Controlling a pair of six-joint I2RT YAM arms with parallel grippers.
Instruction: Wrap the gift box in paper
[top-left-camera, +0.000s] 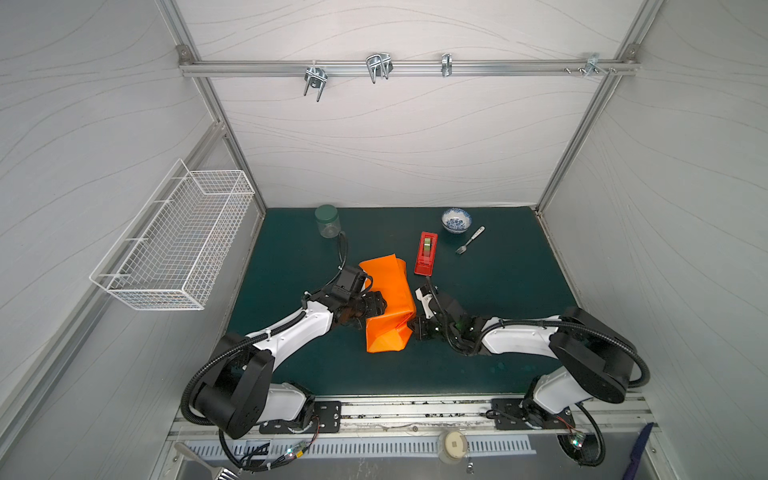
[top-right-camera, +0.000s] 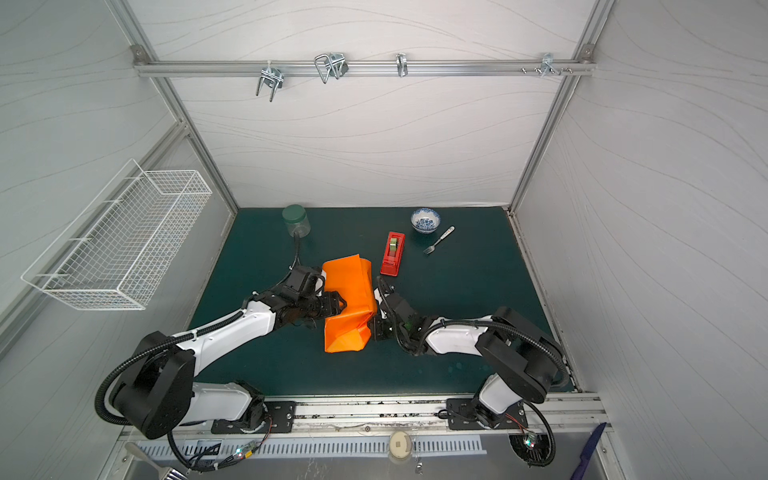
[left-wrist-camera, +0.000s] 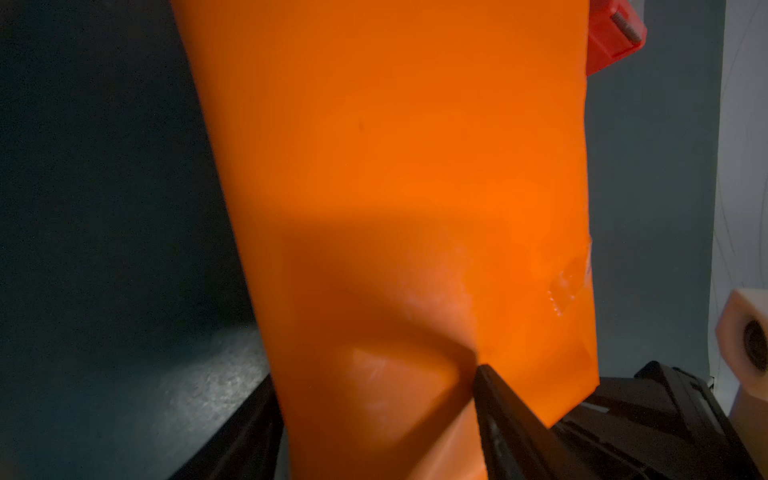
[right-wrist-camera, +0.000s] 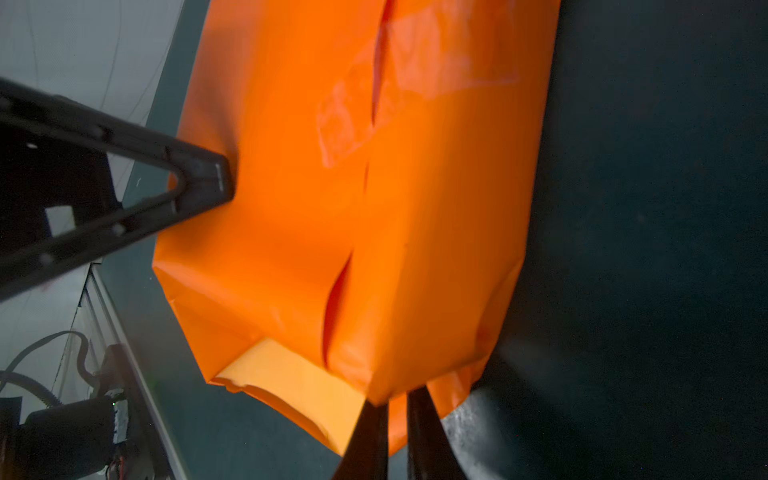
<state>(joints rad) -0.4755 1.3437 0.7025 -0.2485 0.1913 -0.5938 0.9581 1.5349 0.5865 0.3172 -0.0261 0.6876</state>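
The gift box is hidden inside the orange paper (top-left-camera: 388, 291) (top-right-camera: 349, 282), which forms a taped parcel mid-table on the green mat. Clear tape (right-wrist-camera: 415, 62) crosses its seam. My left gripper (top-left-camera: 376, 305) (left-wrist-camera: 374, 374) comes in from the parcel's left side. Its jaws stand wide, with the parcel (left-wrist-camera: 395, 166) filling the gap, and one finger (right-wrist-camera: 208, 174) dents the paper. My right gripper (top-left-camera: 413, 326) (right-wrist-camera: 397, 399) is at the near right corner, its jaws nearly together on a thin flap of paper (right-wrist-camera: 436, 228). The near end of the parcel hangs loose and creased.
A red tape dispenser (top-left-camera: 426, 253) lies just beyond the parcel's right side. A green-lidded jar (top-left-camera: 327, 220) stands at the back left, a blue-and-white bowl (top-left-camera: 456, 220) and a fork (top-left-camera: 469, 240) at the back right. A wire basket (top-left-camera: 174, 241) hangs on the left wall.
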